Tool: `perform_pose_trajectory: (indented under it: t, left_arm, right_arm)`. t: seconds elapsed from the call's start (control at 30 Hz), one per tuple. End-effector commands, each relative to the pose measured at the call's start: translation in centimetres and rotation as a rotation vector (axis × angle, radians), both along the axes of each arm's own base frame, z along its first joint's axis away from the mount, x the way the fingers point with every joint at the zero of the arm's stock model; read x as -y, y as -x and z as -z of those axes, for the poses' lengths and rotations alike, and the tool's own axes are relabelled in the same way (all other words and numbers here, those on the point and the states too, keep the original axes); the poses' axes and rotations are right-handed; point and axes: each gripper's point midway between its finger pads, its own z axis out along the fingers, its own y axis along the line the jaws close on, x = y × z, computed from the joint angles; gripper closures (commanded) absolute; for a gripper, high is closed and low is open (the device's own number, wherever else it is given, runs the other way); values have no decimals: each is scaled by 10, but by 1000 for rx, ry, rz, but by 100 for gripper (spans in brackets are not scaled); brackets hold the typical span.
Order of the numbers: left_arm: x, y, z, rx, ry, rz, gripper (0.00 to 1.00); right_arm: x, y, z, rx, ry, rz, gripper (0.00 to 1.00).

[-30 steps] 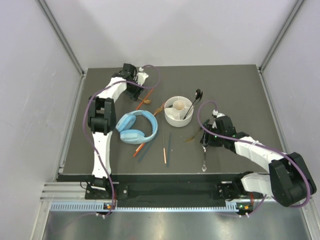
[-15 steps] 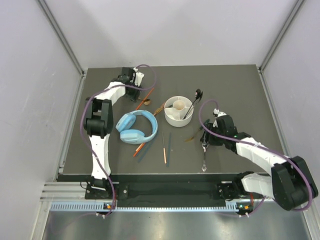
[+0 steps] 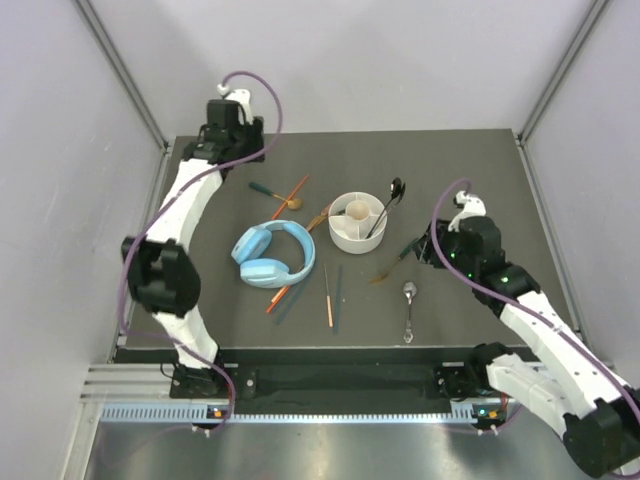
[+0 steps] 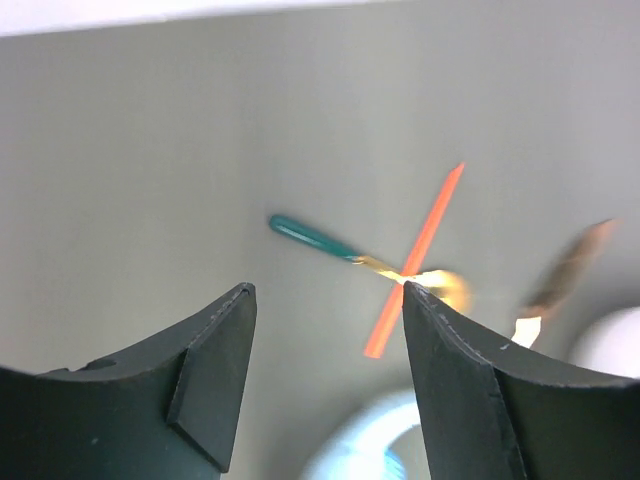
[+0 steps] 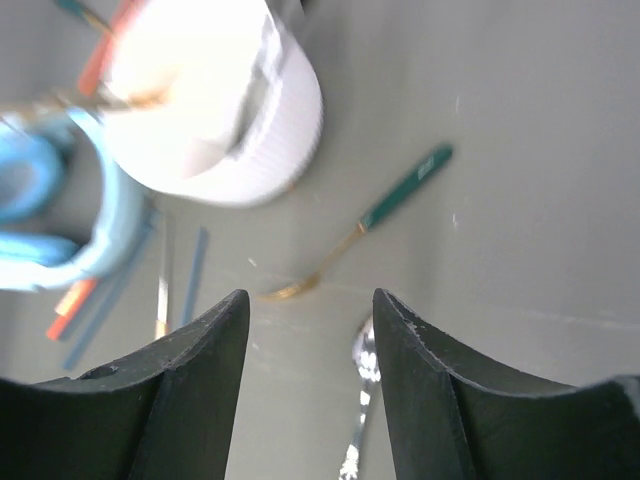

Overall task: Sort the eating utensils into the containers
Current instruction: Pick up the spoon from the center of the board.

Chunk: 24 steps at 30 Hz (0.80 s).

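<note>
At the far left corner of the dark desk [image 3: 480, 180], the left hand [image 4: 325, 300] hangs with its fingers spread and nothing between them; beyond its tips a teal-handled gold spoon [image 4: 310, 235] lies flat with an orange chopstick [image 4: 425, 235] crossing under its gold end; a bronze piece [image 3: 320, 215] lies just beside the left wall of the white container [image 3: 350, 243], too blurred in the left wrist view to tell fork from spoon. Near the middle of the desk that round, divided container holds a black spoon [image 3: 385, 208] leaning out over the far right rim. Left of it sit light blue headphones [image 3: 262, 270], with an orange and a dark chopstick poking out from under their near side; a second pair, orange [image 3: 327, 300] and dark teal [image 3: 337, 298], lies side by side closer to the near edge. On the right, the right hand [image 5: 310, 300] is raised above the desk, fingers apart and pinching nothing; below it a teal-handled gold utensil [image 5: 400, 195] lies slanted near the container, and a silver spoon [image 5: 362, 360] lies on the desk nearer the arm bases, apart from both.
</note>
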Motion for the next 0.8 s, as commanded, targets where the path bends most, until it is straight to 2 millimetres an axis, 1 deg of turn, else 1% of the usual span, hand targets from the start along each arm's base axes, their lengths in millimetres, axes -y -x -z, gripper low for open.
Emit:
perform_pose_trajectory:
  t: [0.0, 0.03, 0.07, 0.1, 0.13, 0.17, 0.2, 0.23, 0.27, 0.3, 0.33, 0.37, 0.4, 0.43, 0.47, 0.53, 0.57, 0.6, 0.63, 0.67, 0.7, 0.73, 0.77]
  left_arm:
    - [6, 57, -87, 105, 271, -115, 35]
    - [8, 69, -85, 93, 297, -114, 35]
    - [8, 88, -109, 142, 331, -108, 35]
    - [3, 98, -111, 145, 332, -134, 35]
    - [-1, 108, -108, 138, 335, -154, 35]
    - [-4, 124, -121, 171, 351, -161, 36]
    - [-9, 133, -121, 168, 349, -181, 36]
    - [-11, 141, -113, 154, 348, -190, 36]
    - [-12, 151, -119, 171, 364, -189, 37]
    - [-9, 155, -115, 163, 371, -174, 37]
    - [-10, 158, -103, 150, 364, -178, 37]
    - [-13, 161, -102, 159, 361, -184, 37]
    - [-15, 160, -95, 157, 354, -194, 37]
    - [-21, 156, -85, 161, 335, -228, 37]
    - [-23, 152, -76, 155, 332, -248, 37]
    - [-23, 140, -66, 172, 328, -259, 37]
    - [-22, 131, -54, 151, 332, -279, 37]
    - [-22, 125, -49, 142, 333, -286, 37]
    - [-20, 119, -45, 136, 336, -284, 37]
    - [-18, 110, -34, 112, 328, -291, 37]
    - [-18, 105, -33, 110, 324, -301, 37]
    - [-20, 101, -26, 94, 313, -317, 37]
    - [-24, 97, -11, 58, 291, -350, 37]
  right_arm:
    - [17, -3, -79, 156, -4, 65, 47]
    - [19, -3, -90, 179, -5, 74, 47]
    - [20, -2, -102, 205, -13, 77, 47]
    - [22, 0, -115, 228, -21, 83, 47]
    - [24, 0, -138, 278, -35, 90, 47]
    - [23, 0, -149, 300, -43, 87, 47]
    - [22, 1, -170, 341, -63, 83, 47]
    - [20, 1, -179, 356, -73, 75, 47]
    - [16, -2, -187, 374, -86, 59, 47]
    - [13, -4, -197, 400, -96, 48, 47]
    - [8, -7, -201, 410, -104, 25, 47]
    - [2, -16, -205, 430, -110, 12, 47]
    - [-1, -22, -204, 431, -108, 6, 47]
    - [-3, -28, -204, 433, -102, 0, 46]
    - [-9, -43, -199, 426, -90, -5, 47]
    - [-14, -60, -201, 441, -59, -13, 47]
    - [-20, -78, -192, 423, -34, -19, 46]
    - [-22, -87, -206, 454, -13, -27, 46]
    - [-24, -98, -208, 454, 2, -21, 46]
    - [-30, -118, -193, 412, 31, -30, 46]
    - [-33, -128, -215, 456, 49, -38, 46]
    - [-37, -139, -219, 455, 57, -45, 46]
    - [-45, -158, -197, 385, 89, -58, 46]
